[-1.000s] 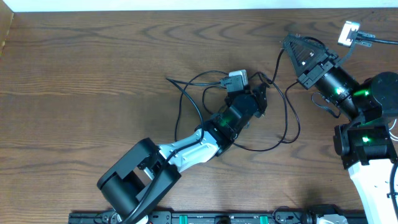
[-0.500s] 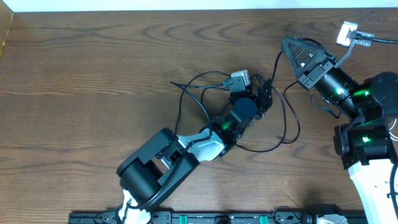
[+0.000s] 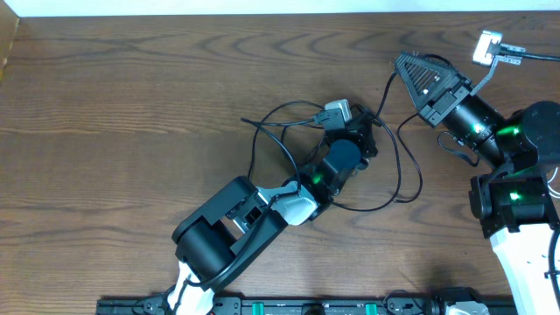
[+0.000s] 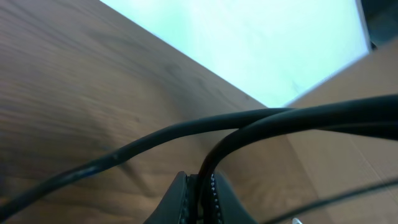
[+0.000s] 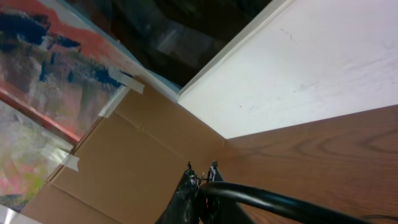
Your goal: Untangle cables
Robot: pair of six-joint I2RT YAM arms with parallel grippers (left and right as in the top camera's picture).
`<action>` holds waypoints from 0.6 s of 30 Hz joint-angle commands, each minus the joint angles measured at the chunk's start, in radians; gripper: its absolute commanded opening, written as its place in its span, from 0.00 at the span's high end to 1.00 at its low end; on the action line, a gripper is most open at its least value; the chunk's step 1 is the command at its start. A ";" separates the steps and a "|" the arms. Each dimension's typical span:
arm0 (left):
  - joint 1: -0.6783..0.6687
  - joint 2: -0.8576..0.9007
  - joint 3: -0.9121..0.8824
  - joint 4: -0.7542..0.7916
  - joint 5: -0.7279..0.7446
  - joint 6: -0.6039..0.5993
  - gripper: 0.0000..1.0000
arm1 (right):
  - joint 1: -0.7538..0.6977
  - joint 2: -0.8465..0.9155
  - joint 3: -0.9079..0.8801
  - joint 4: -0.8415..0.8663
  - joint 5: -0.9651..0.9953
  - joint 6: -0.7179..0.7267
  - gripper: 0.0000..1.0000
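Thin black cables (image 3: pixel 408 171) lie in a loose tangle at the table's middle, with my left gripper's pale wrist camera above it. My left gripper (image 3: pixel 366 131) sits in the tangle just right of that camera. In the left wrist view it (image 4: pixel 200 178) is shut on a black cable (image 4: pixel 280 122) that rises from between the fingers, and a second black cable (image 4: pixel 155 140) crosses it. My right gripper (image 3: pixel 402 62) hovers at the upper right, shut (image 5: pixel 204 169) on a black cable (image 5: pixel 280 202) that runs down toward the tangle.
The left arm (image 3: pixel 236 219) stretches from the front edge up to the tangle. The right arm's base (image 3: pixel 516 201) stands at the right edge. A black rail (image 3: pixel 306 306) runs along the front. A cardboard box corner (image 3: pixel 7 44) shows at the far left.
My left gripper has closed on a black cable beside its own pale wrist camera. The left arm's elbow has swung right and forward. The right gripper holds its cable nearly still.
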 commanded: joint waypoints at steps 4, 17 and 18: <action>-0.002 -0.025 0.018 -0.031 0.218 0.010 0.93 | 0.007 -0.019 0.026 -0.011 0.068 -0.140 0.97; 0.002 -0.373 0.018 -0.775 0.254 0.056 0.93 | 0.010 0.001 0.026 -0.118 0.343 -0.402 0.95; 0.002 -0.402 0.018 -0.808 0.253 0.060 0.93 | 0.011 0.008 0.026 -0.124 0.369 -0.413 0.95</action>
